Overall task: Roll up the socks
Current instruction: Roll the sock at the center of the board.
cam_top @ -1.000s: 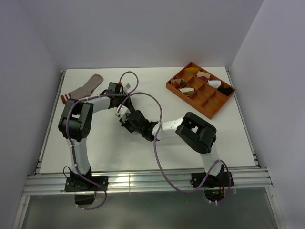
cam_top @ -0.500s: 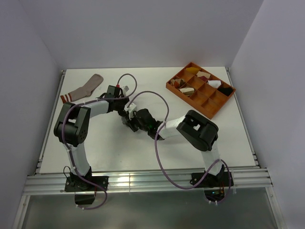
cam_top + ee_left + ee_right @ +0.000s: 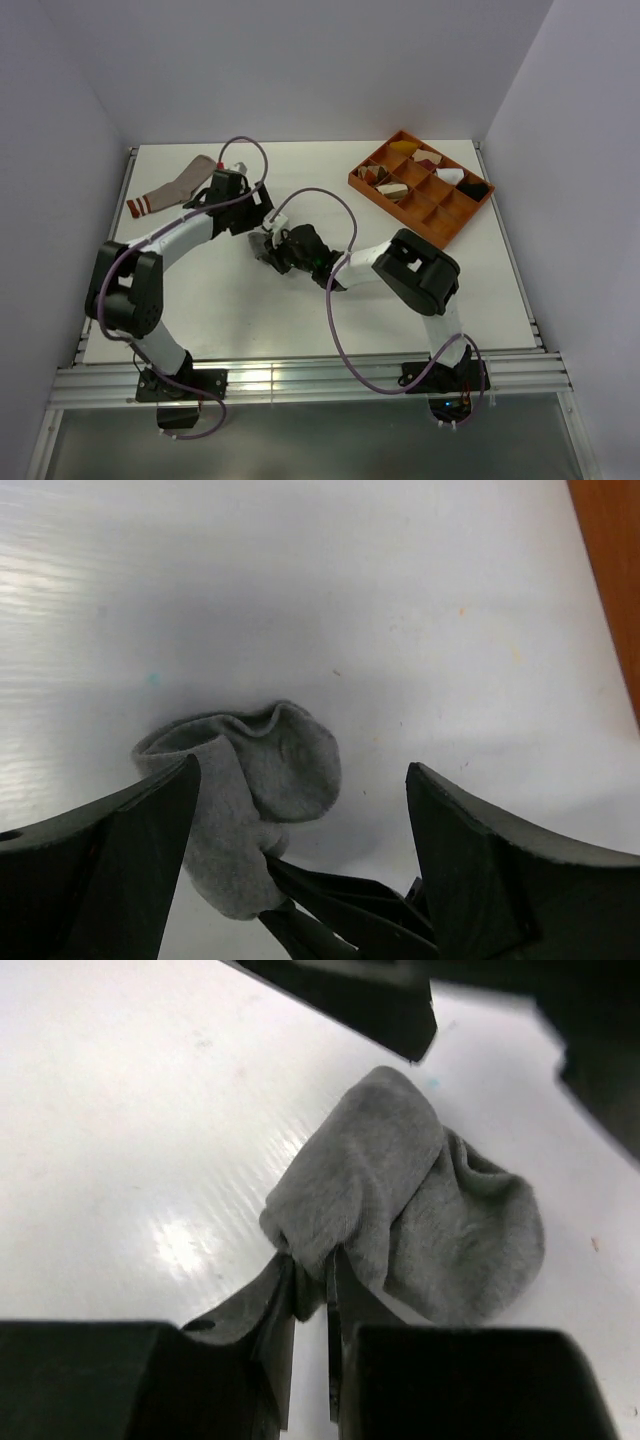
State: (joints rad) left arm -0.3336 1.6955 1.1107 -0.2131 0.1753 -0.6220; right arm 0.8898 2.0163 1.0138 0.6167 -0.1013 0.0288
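From above, the white table (image 3: 250,310) holds both arms, which meet near its middle. My left gripper (image 3: 300,770) has just let go: a second ago it was closed at the grey sock (image 3: 420,1200), and now its fingers stand spread wide, one on each side of the bundle, touching nothing that I can see. The left arm has also swung its elbow out to the left.

My right gripper (image 3: 310,1270) has not changed. Its fingers are pressed together on a fold at the near edge of the grey sock, which lies on the table, bunched into a loose, lumpy wad rather than a neat cylinder.

I judge this as the left side releasing after a rolling or tucking move, leaving the right pinch to keep the bundle from springing open. The pinkish-tan sock (image 3: 178,186) lies flat at the far left corner, unrolled, well apart from the orange tray (image 3: 392,212) at the far right.
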